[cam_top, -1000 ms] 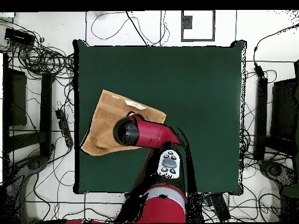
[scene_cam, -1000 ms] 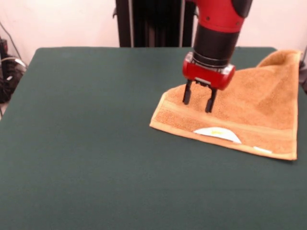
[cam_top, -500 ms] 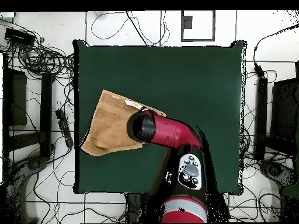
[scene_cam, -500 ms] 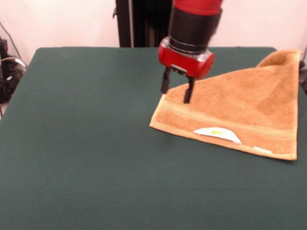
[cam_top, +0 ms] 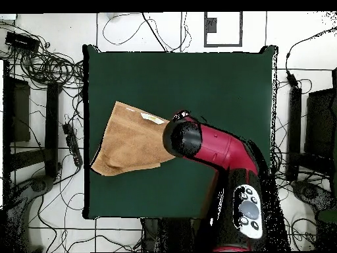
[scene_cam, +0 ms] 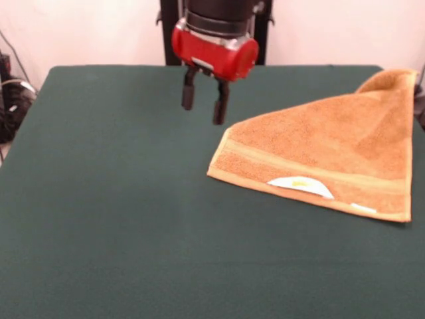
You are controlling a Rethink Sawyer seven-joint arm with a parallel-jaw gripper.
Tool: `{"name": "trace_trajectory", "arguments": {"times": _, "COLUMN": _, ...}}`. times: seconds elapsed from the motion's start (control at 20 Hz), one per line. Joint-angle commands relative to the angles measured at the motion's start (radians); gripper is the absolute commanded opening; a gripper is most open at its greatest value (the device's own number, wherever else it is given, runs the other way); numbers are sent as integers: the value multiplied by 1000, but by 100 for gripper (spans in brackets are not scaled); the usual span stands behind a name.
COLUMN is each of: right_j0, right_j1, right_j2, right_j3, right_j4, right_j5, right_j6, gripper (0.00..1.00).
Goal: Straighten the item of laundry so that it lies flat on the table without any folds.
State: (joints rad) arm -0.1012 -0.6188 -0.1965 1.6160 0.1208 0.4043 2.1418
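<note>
Front view: gripper (scene_cam: 202, 105) top centre, jaws apart and empty, over bare table (scene_cam: 113, 199); towel (scene_cam: 325, 156) right, far corner folded, between grasps; next, probably moving farther left.

Around the table, tangled black cables (cam_top: 39, 62) sprawl over the pale tiled floor (cam_top: 125, 29), dark equipment boxes (cam_top: 18, 111) line one side, more black gear (cam_top: 322, 125) sits opposite, and a white wall (scene_cam: 93, 30) stands behind.

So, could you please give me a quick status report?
Pincer open, empty, above bare table. Towel still folded, corner over table edge. Nothing in the way.
</note>
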Motion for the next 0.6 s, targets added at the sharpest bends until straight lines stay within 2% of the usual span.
{"name": "trace_trajectory", "arguments": {"times": 0.05, "right_j0": -49, "right_j1": 6, "right_j2": 105, "right_j3": 25, "right_j4": -42, "right_j5": 88, "right_j6": -15, "gripper": 100}}
{"name": "trace_trajectory", "arguments": {"times": 0.3, "right_j0": -149, "right_j1": 35, "right_j2": 194, "right_j3": 65, "right_j4": -55, "right_j5": -4, "right_j6": -61, "gripper": 100}}
{"name": "trace_trajectory", "arguments": {"times": 0.45, "right_j0": -200, "right_j1": 78, "right_j2": 243, "right_j3": 53, "right_j4": -76, "right_j5": -40, "right_j6": -85, "gripper": 100}}
{"name": "trace_trajectory", "arguments": {"times": 0.6, "right_j0": -203, "right_j1": 121, "right_j2": 272, "right_j3": 38, "right_j4": -86, "right_j5": -77, "right_j6": -43, "gripper": 100}}
